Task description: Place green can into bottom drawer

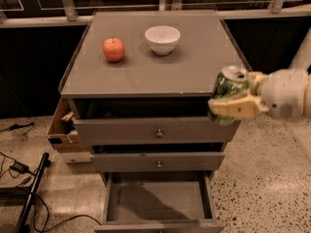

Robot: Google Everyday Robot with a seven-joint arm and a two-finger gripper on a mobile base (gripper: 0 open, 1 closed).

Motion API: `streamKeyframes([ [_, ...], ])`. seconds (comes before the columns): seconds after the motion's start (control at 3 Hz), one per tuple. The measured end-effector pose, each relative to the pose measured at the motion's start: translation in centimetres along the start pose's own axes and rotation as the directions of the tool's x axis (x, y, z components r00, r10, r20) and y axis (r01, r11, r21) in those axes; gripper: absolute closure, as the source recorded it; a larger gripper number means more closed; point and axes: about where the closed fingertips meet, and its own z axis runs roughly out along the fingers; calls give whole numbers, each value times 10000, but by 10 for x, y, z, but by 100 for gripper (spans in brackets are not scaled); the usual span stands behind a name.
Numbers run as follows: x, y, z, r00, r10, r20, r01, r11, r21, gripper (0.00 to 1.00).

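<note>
The tan two-finger gripper (224, 102) pinches the small green silver-topped drink can (232, 84), tilted, off the grey cabinet's (155, 74) front right corner; the grey bottom drawer (155, 203) lies open, lower left.

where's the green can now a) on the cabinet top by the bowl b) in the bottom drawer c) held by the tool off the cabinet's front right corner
c: the tool grips the green can in the air beside that corner, higher than the open bottom drawer.
</note>
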Motion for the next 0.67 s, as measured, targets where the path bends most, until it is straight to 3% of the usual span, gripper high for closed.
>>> streamKeyframes([
  [0.33, 55, 29, -2, 9982, -109, 587, 135, 9989, -448, 100],
  [0.67, 57, 30, -1, 9982, -125, 589, 151, 9989, -452, 100],
])
